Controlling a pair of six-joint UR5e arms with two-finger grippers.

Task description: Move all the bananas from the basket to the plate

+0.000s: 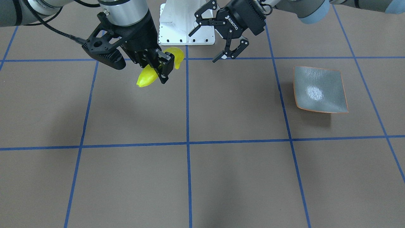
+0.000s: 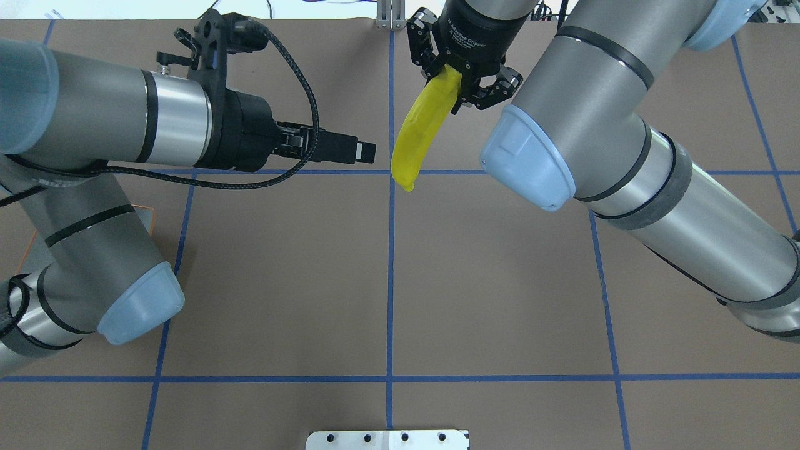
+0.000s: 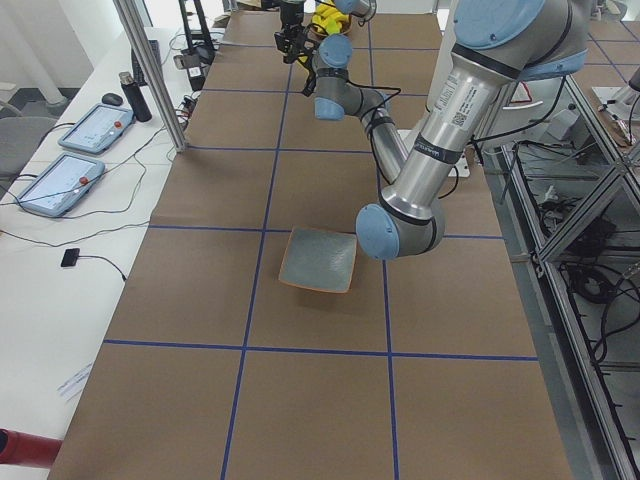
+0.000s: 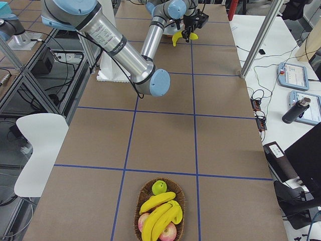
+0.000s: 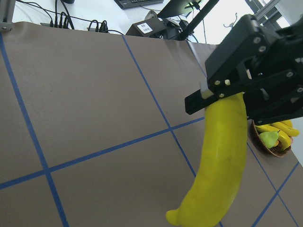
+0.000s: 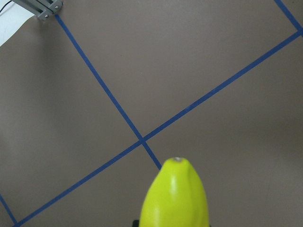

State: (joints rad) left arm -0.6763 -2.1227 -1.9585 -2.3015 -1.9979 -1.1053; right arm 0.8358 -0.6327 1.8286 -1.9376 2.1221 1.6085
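Banana (image 1: 146, 78): you see it clamped in the right gripper (image 1: 159, 68), off the table (image 1: 237, 107).
Left gripper (image 1: 204, 47): fingers spread, near it.
Plate (image 1: 319, 89): well apart.

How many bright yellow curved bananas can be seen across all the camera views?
4. One banana is held by the right gripper above the table; the three others lie in the round woven brown basket among other fruit. More could be hidden underneath.

plate (image 2: 145, 215): mostly hidden behind the left arm (image 2: 94, 125), overhead view
banana (image 6: 175, 198): lower part cut off, right wrist view
basket (image 5: 258, 138): partly hidden behind the gripper, left wrist view
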